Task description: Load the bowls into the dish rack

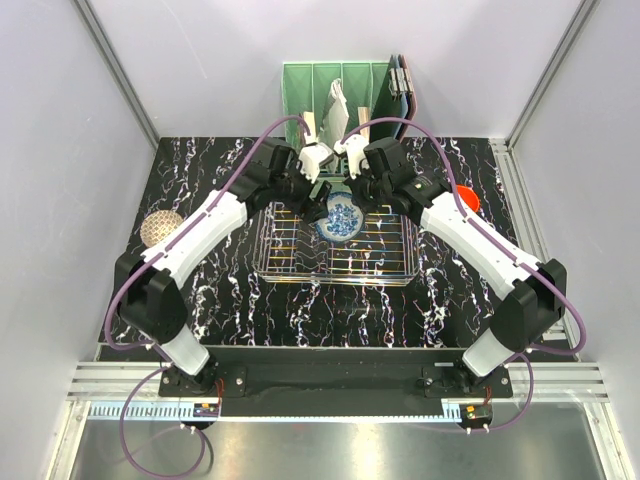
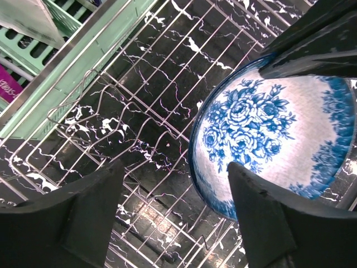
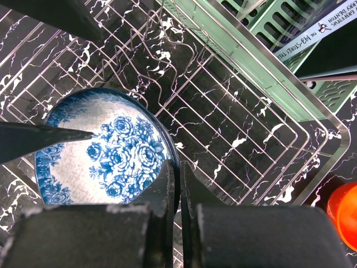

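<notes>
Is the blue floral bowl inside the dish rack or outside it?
Inside: the blue floral bowl lies within the dish rack frame, the right gripper shut on its rim. Resting on wires or held up: cannot tell.

There are three bowls. One blue flower bowl (image 1: 340, 220) is right between the two grippers. One orange-red bowl (image 1: 467, 197) is out past the right gripper (image 3: 178, 170), on its outer side. One cream lattice bowl (image 1: 158, 229) is far out past the left gripper (image 2: 174, 184), on its outer side. There is one wire dish rack (image 1: 290, 250), under both grippers. There is one green slotted organizer (image 1: 300, 90), just beyond them. There are two arms, a left arm (image 1: 195, 235) and a right arm (image 1: 480, 240). There are two grippers, with two fingers each.
</notes>
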`<state>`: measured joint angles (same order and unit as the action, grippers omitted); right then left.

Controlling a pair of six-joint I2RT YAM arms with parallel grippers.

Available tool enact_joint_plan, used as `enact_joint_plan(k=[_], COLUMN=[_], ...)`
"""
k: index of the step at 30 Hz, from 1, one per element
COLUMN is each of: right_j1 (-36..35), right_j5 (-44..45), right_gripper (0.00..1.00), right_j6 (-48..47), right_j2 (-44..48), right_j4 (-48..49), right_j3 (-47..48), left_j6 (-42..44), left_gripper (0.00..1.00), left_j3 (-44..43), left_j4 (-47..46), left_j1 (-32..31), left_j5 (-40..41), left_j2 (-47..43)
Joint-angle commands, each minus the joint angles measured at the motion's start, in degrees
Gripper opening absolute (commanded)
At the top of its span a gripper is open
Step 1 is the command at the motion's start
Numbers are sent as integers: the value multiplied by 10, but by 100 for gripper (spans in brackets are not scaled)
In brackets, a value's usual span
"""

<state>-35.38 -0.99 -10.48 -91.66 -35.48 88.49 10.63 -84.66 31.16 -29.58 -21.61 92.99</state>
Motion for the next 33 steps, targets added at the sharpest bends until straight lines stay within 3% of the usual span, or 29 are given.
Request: enact_joint_plan(k=[1,12,18,24,29,32,33], right_j1=[-6,-9,-11,-14,-20,-22,-22], right_j5=[-10,-17,-18,-16,-17,-22,-23], right_gripper=[0,0,0,0,0,15,27], right_j6=[14,21,25,33,39,41,41], right_j2=[34,34,26,16,7,3,3], right_j4=[25,25,25,26,23,17,16], right_j3=[36,39,45,61,71,78,79], left_j6=[-3,-4,-6,-7,-6,-6,-8], left_gripper=[76,42,30,0,0,0,0], left_j3=[-25,-28,-31,-32,-29,-28,-27], left_j4=[-8,-8,-6,0,1,0,1], left_j1=[-1,-2,-1,-1,-1,-2,-2], left_j5=[-5,-12,-19,-21,-17,-12,-11], left_j2=[11,22,25,22,20,20,19])
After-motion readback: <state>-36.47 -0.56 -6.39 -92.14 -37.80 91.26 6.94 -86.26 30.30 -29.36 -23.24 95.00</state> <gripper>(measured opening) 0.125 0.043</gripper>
